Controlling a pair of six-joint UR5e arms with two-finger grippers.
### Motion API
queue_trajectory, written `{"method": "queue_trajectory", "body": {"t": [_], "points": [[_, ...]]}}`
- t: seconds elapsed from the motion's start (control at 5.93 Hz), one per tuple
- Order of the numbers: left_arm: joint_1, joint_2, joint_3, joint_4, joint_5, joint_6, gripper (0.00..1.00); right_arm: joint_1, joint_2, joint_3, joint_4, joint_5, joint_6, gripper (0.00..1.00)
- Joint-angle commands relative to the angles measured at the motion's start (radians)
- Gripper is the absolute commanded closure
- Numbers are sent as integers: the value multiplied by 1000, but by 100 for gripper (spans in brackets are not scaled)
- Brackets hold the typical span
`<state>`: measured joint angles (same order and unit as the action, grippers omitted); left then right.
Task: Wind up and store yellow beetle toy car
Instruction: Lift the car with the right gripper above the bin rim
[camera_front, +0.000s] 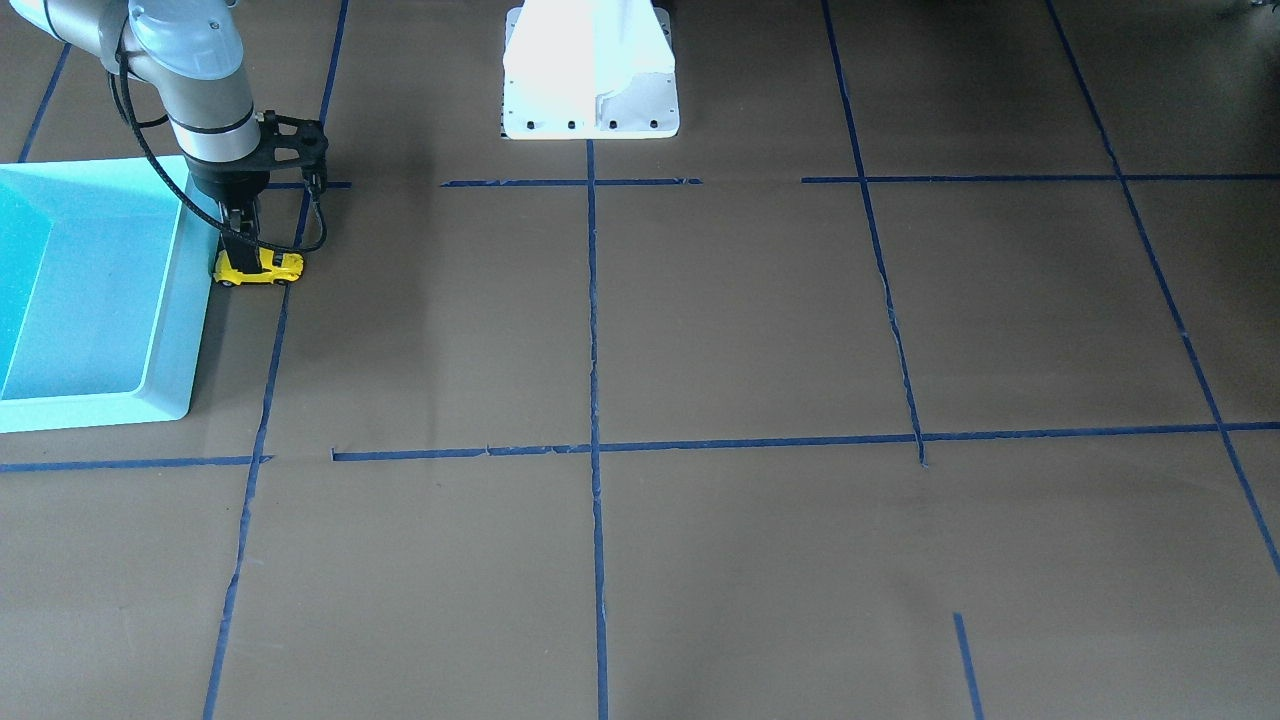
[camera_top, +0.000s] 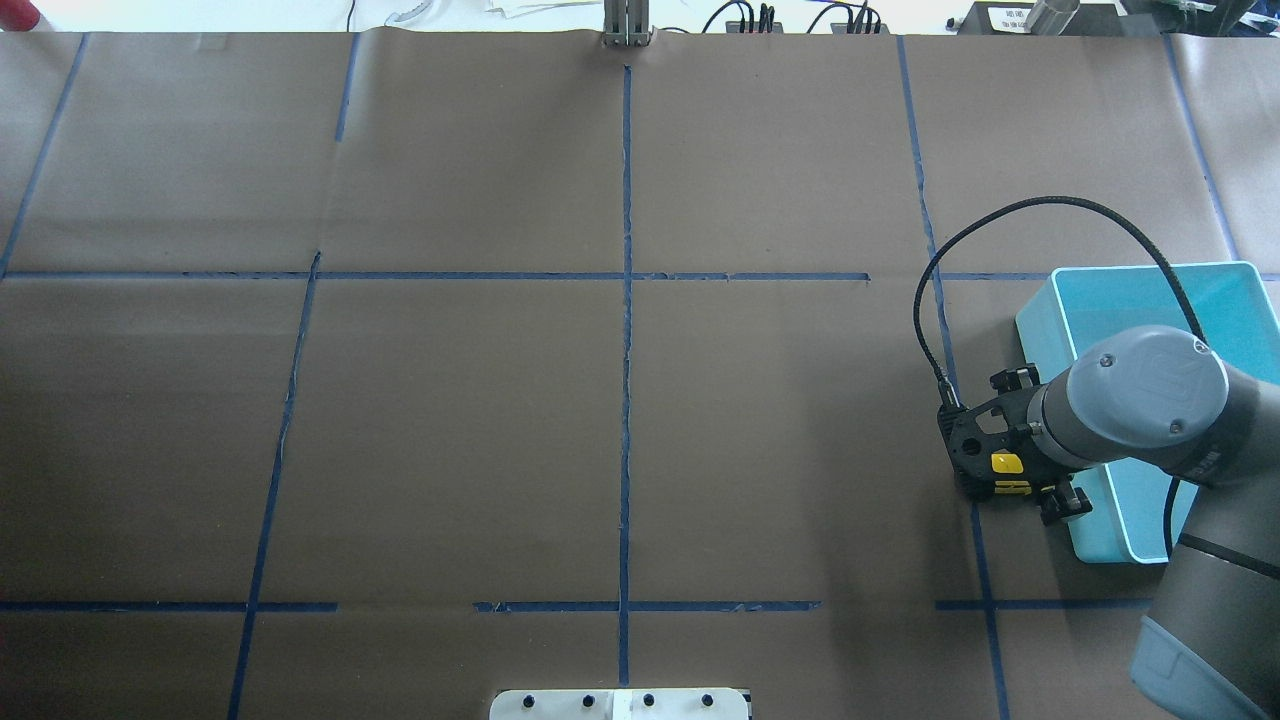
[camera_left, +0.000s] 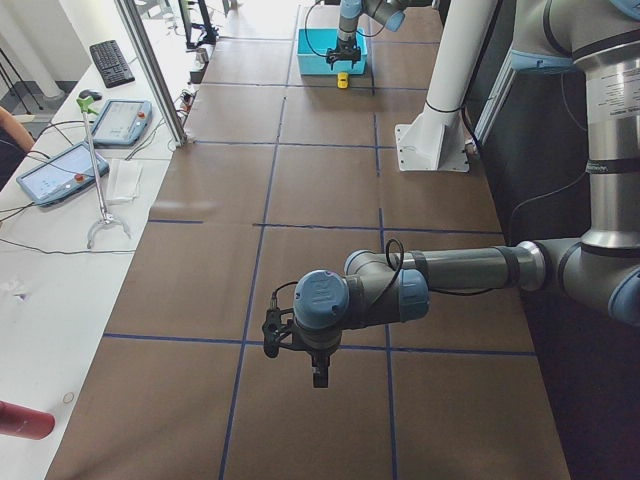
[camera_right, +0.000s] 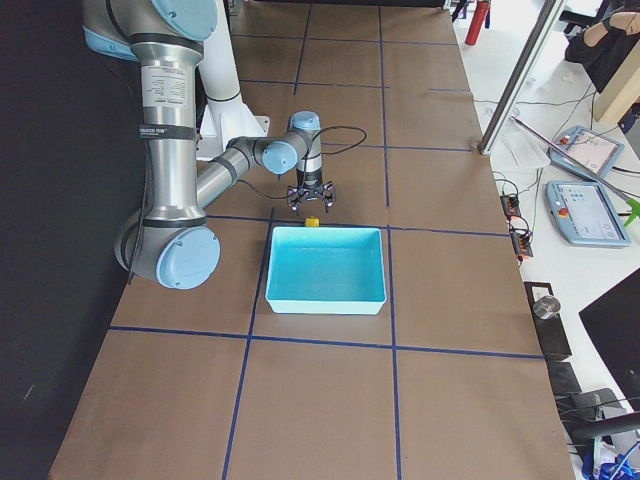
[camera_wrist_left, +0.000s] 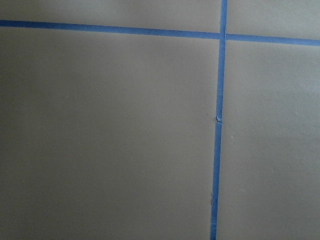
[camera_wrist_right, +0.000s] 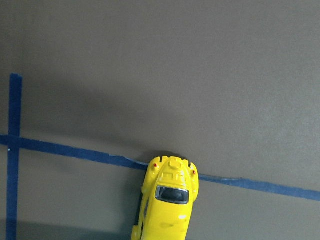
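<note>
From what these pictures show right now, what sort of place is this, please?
Probably a robotics lab or test station. A left arm and a right arm stand at a table covered in brown paper and marked into squares with blue tape, and control tablets lie on a side bench.

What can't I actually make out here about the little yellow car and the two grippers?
- Whether the right gripper will clamp the yellow car: for now it is open above it.
- The car's other half: right wrist view, cut off by the bottom edge.
- Whether the left gripper is open: left side view only, too small.
</note>
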<state>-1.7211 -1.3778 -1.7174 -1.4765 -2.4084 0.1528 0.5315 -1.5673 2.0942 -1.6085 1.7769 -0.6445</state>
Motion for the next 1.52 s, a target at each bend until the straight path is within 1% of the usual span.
{"method": "queue_trajectory", "body": {"t": [0.0, 0.51, 1.35], "points": [[0, 0, 13, -13, -1, 4, 0, -8, 1, -22, 1, 4, 0, 0], [0, 0, 19, -18, -3, 5, 0, -11, 24, -65, 2, -4, 8, 0], [0, -1, 19, -18, -11, 10, 0, -13, 24, -112, 7, 6, 11, 1]]}}
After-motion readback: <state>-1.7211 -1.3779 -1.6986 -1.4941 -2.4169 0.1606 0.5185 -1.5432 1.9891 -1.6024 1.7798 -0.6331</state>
